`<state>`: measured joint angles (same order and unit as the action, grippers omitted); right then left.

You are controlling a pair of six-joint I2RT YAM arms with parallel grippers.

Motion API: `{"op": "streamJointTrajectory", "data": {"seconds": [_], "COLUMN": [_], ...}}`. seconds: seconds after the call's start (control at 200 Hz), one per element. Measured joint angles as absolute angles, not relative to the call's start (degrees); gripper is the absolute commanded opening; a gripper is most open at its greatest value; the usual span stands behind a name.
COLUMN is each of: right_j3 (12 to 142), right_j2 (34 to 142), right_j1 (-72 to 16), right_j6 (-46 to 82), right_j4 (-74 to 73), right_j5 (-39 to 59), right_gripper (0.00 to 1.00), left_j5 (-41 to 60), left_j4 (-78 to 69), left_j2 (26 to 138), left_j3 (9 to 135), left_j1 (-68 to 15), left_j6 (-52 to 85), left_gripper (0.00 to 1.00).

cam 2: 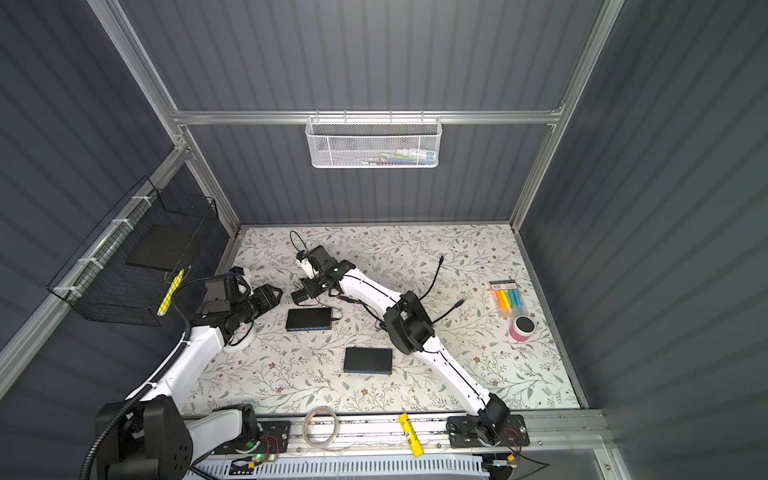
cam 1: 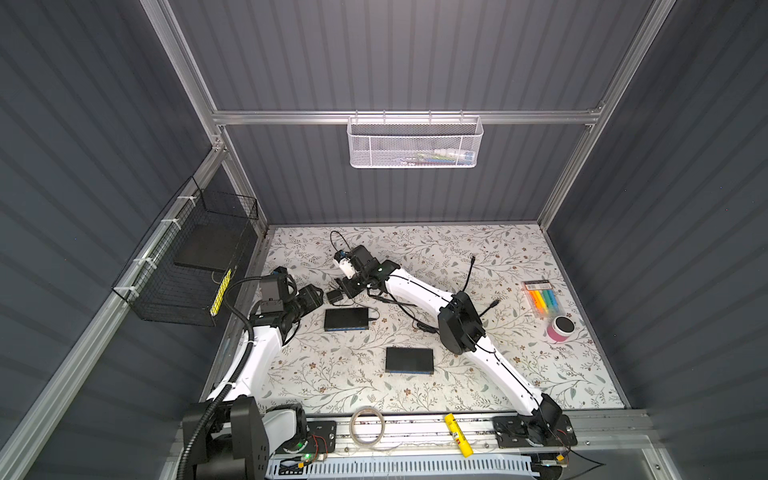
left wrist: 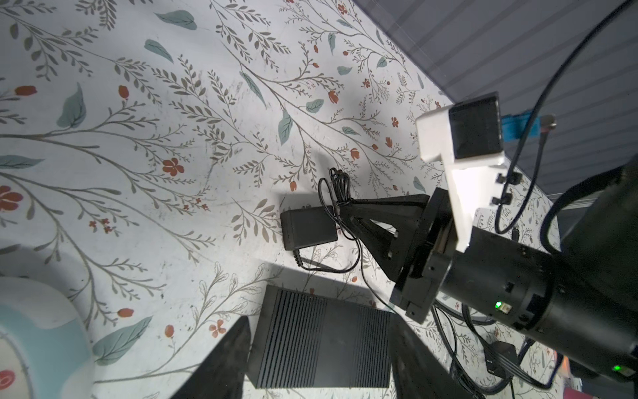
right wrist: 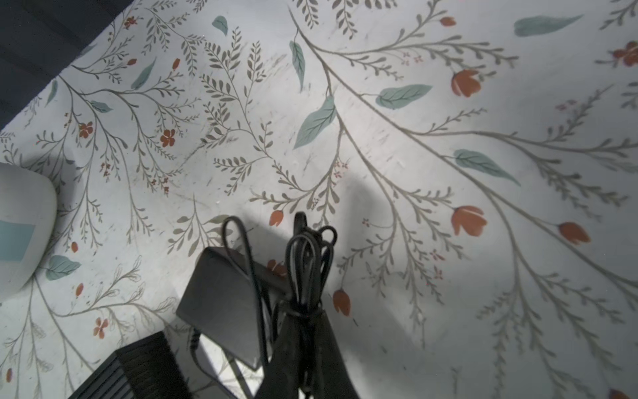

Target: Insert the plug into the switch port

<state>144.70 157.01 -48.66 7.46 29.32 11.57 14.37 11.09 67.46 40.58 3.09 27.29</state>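
My right gripper [right wrist: 303, 312] is pressed together on the tied cord bundle [right wrist: 305, 262], a hank of thin black cable, held low over the floral table [cam 1: 498, 365]. The cord's black power adapter [right wrist: 221, 304] lies flat on the table just beside my fingers, and I am not gripping it. My left gripper [left wrist: 319, 319] is spread wide and holds nothing. It sits near the left end of a black switch [left wrist: 321, 345], which lies flat just in front of the adapter in both top views. A second switch [cam 1: 409, 360] lies apart from it, nearer the front edge. A loose strand of cord runs from the bundle toward the first switch's right end, but the plug tip is too small to pick out, and I cannot tell whether it sits in a port. I judge that I am only handling the cord here, not yet inserting. To do this well, I should take hold close behind the plug tip rather than on the bundle, which gives no control over where the tip points. My left gripper should steady the switch by its body so that a push cannot slide it away. I should then line the tip up straight with the port and press gently, leaving slack so the adapter does not drag.
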Motion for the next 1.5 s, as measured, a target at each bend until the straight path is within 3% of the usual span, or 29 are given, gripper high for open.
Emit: {"op": "streamJointTrajectory", "data": {"seconds": [0.18,0.33,0.745,1.501], "right_j3": [144.18,139.55,123.02,114.58], "right_j2": [156.83,153.67,134.47,138.08], "right_j1": [-48.58,-47.81,-39.77,-40.64], "right_j6": [8.16,7.46,2.79,2.74], "right_j4": [29.12,29.43,30.81,33.98], "right_j5": [11.14,10.68,7.14,6.20], "right_gripper": [0.35,0.42,0.42,0.37], "left_j5": [14.39,14.59,15.07,15.03], "left_j4": [11.11,11.16,11.09,10.66], "left_j2": [68.93,69.73,71.64,73.67], "left_j3": [40.60,40.77,42.81,43.03], "left_j1": [3.09,3.09,3.09,1.15], "left_j6": [27.64,27.64,27.44,27.44], "left_gripper": [0.65,0.65,0.64,0.62]}}
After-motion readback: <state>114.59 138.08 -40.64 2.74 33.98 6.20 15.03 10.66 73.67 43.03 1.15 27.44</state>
